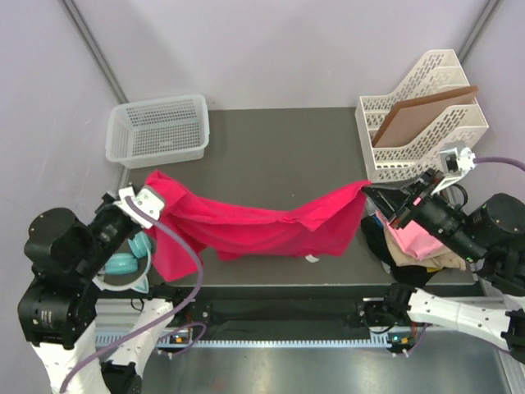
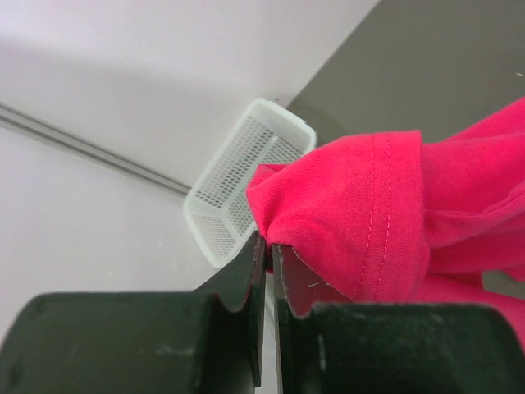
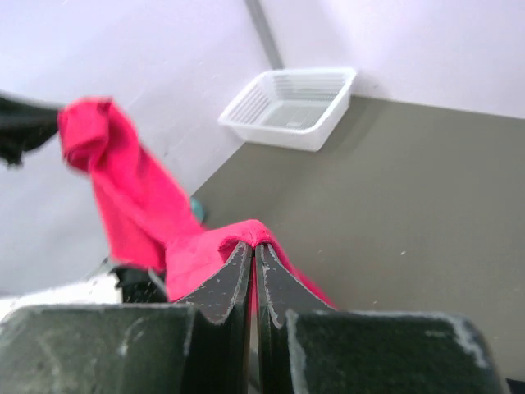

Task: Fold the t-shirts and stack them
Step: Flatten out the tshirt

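A crimson-pink t-shirt (image 1: 262, 226) hangs stretched between both grippers above the dark table (image 1: 279, 148), sagging in the middle with its lower edge near the table's front. My left gripper (image 1: 152, 197) holds its left end; in the left wrist view the jaws (image 2: 269, 240) stand nearly together with a hemmed fold of the shirt (image 2: 369, 213) pinched at their tips. My right gripper (image 1: 367, 190) pinches the right corner, and in its own view (image 3: 253, 246) cloth (image 3: 123, 189) drapes over the shut tips. Light pink (image 1: 414, 242), beige (image 1: 426, 261) and black (image 1: 376, 238) shirts lie piled under the right arm.
A white perforated basket (image 1: 158, 130) sits at the table's back left, also seen from the wrists (image 2: 238, 185) (image 3: 291, 107). A white file rack (image 1: 422, 107) holding a brown board (image 1: 418, 115) stands at the back right. A teal object (image 1: 123, 264) lies beside the left arm.
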Controlling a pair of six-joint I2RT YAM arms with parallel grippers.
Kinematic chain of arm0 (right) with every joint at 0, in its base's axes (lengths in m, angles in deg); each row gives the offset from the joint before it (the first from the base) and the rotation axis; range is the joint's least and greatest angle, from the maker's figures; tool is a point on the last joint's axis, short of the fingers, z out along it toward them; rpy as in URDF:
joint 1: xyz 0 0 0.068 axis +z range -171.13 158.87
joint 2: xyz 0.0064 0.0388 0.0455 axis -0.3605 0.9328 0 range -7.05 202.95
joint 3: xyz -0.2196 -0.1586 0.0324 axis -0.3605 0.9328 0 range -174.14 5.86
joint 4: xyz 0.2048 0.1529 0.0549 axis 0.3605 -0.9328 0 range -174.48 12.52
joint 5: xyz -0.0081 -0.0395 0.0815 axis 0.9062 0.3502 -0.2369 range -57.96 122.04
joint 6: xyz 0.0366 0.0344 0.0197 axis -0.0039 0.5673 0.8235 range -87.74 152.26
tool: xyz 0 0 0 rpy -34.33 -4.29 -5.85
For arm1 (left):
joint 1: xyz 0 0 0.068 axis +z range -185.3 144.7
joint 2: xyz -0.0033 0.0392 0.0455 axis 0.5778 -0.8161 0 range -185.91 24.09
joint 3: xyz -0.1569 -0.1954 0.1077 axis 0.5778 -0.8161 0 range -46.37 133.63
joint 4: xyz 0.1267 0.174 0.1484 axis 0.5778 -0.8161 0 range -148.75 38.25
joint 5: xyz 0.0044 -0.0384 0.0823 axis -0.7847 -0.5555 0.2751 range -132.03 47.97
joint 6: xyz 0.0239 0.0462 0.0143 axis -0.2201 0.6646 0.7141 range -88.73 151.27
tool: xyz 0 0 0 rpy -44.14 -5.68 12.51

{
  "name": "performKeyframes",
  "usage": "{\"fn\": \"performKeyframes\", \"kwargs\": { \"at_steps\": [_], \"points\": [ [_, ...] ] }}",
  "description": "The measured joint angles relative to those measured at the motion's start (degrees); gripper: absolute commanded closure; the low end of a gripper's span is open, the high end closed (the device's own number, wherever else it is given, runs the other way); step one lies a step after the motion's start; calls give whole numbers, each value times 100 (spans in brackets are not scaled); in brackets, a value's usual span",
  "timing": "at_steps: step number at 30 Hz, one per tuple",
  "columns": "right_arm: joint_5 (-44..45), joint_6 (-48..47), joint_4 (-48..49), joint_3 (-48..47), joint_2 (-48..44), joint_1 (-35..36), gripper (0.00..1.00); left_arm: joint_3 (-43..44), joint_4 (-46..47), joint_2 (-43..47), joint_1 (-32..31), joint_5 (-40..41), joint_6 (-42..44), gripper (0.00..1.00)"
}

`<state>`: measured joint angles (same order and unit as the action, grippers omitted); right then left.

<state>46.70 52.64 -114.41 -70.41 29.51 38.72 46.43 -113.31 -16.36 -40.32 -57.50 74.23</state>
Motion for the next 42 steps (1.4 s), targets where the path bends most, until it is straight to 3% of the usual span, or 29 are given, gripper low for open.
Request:
{"fn": "performKeyframes", "kwargs": {
  "at_steps": [4, 8, 11, 15, 18, 24, 29, 32, 35, 36, 39, 40, 42],
  "points": [
    [603, -94, -46, -76, 111, 2, 100, -929, -155, 361, 0, -214, -22, 95],
    [1325, -341, -122, -271, 887, -146, 100, -2605, -11, 330, 0, -177, -20, 100],
    [857, -415, 13, -393, 1897, -1180, 100, -3674, 398, 39, 0, -26, 9, 100],
    [-26, -372, 503, 184, 3008, -2846, 100, -4592, 1314, -592, 0, 190, 101, 100],
    [-330, -334, 570, 350, 3954, -3410, 100, -4951, 2114, -1287, 0, 343, 212, 100],
    [-570, -219, 879, 282, 5416, -3683, 100, -4959, 3641, -3244, -2, 901, 376, 100],
    [-619, -214, 949, 2, 5963, -3740, 100, -4522, 4363, -4972, 7, 1665, 389, 100],
    [-619, -216, 1012, -4, 5989, -3751, 100, -4201, 4736, -5372, -2, 2120, 372, 100],
    [-619, -219, 1078, -4, 5989, -3773, 100, -4116, 5049, -5501, 50, 2396, 299, 90],
    [-621, -221, 1086, -2, 5987, -3783, 100, -4105, 5099, -5484, 59, 2437, 240, 74],
    [-623, -223, 1113, 17, 5984, -3816, 100, -3936, 5060, -5362, 59, 2415, 33, 45],
    [-621, -225, 1137, 42, 5982, -3827, 100, -3873, 5034, -5289, 59, 2398, -11, 27],
    [-619, -229, 1204, 129, 5949, -3842, 100, -3722, 4990, -5027, 59, 2363, -151, 23]
  ]
}}
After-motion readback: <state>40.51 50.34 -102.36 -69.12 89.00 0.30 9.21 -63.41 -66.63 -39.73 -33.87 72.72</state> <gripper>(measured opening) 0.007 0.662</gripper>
